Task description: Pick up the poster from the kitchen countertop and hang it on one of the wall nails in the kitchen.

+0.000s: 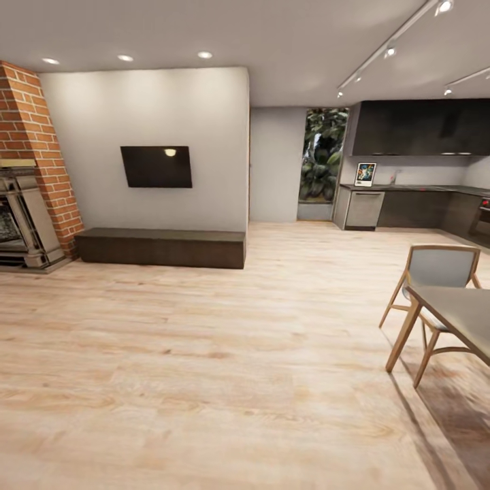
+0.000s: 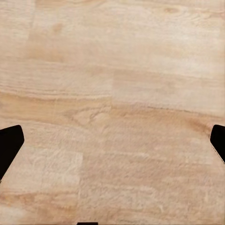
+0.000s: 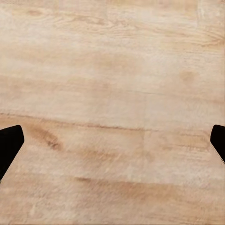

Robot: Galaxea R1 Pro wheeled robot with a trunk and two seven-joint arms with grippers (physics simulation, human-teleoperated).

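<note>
Open room with pale wood floor (image 1: 204, 381) across the lower frame. At the left edge, a brick fireplace (image 1: 27, 197); right of it a white wall carrying a dark television (image 1: 156, 167) above a long low bench (image 1: 161, 247). At lower right, a wooden chair (image 1: 432, 292) tucked against the corner of a table (image 1: 463, 313), standing beside the way toward the kitchen.

Far off at upper right, poster (image 1: 365, 174) standing upright on the left end of the kitchen countertop (image 1: 415, 188), leaning against the wall under dark cabinets (image 1: 422, 127); leafy window (image 1: 322, 155) just left of it. Well apart from both grippers.

In the left wrist view, left gripper (image 2: 112, 145) spread wide, dark fingertips (image 2: 9, 143) at opposite edges, only floorboards between. In the right wrist view, right gripper (image 3: 112, 145) equally wide, fingertips (image 3: 9, 143) at the edges, holding nothing.
</note>
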